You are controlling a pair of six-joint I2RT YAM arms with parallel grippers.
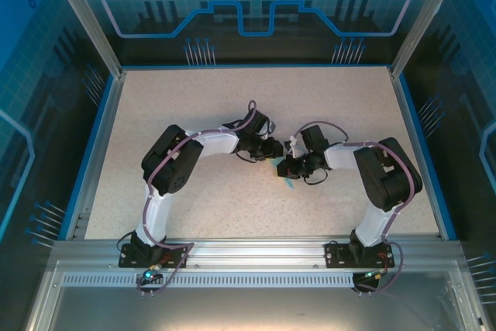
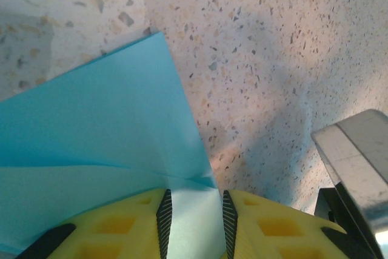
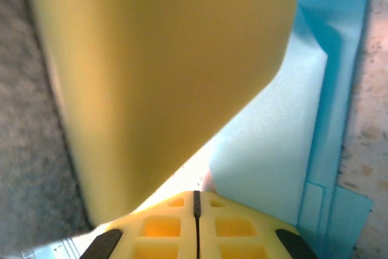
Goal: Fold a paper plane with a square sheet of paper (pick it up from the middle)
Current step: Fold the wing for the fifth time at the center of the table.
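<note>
Where the folded paper [image 2: 109, 119] ends on open speckled counter [image 2: 273, 59], left pincer [image 2: 194, 210] stands narrowly parted, right pincer [image 3: 196, 201] closed.

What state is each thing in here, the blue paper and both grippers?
paper: partly folded, overlapping layers and a crease showing, lying on the table between the two grippers.
left gripper: jaws a little apart, paper showing in the gap between them.
right gripper: jaws shut, pads meeting in a thin line; whether paper is pinched cannot be told.
</note>
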